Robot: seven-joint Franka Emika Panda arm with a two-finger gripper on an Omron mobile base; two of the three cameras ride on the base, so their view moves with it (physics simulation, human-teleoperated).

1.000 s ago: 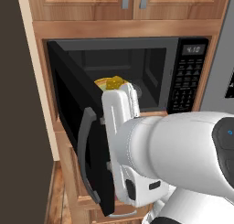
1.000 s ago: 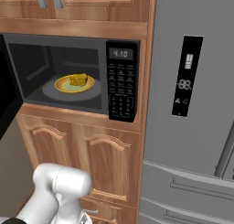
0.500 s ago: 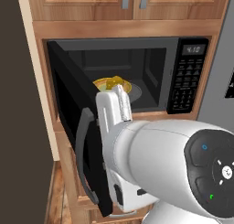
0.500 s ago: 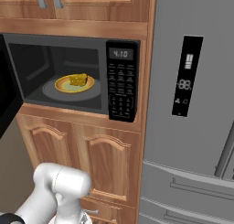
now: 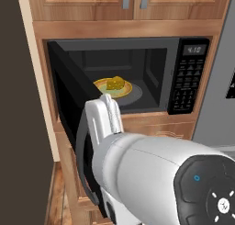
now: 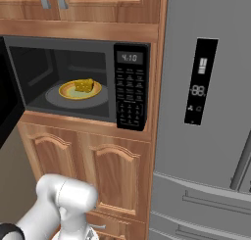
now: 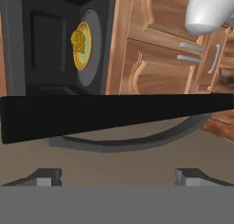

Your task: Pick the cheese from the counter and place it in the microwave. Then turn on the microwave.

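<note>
The refrigerator (image 6: 206,111) fills the right side of the right base view, grey with a dark display panel. Left of it, set into wooden cabinets (image 6: 98,170), sits the microwave (image 6: 73,72), its cavity exposed and its keypad (image 6: 130,94) lit at the right. The microwave door (image 5: 69,127) hangs swung out to the left, and in the hand view its edge crosses as a dark band with the curved grey handle (image 7: 128,143) just below it. Inside, on the turntable, lies a yellow-rimmed plate (image 6: 68,92) with the cheese (image 6: 84,84) resting on it.

The tool (image 7: 118,177) sits near the door handle, its two fingertips (image 7: 45,175) spread wide apart with nothing between them.

Placing looks finished, so the step in hand is likely shutting the door. The next move calls for pushing the door round until it latches, then reaching for the keypad's start button.
</note>
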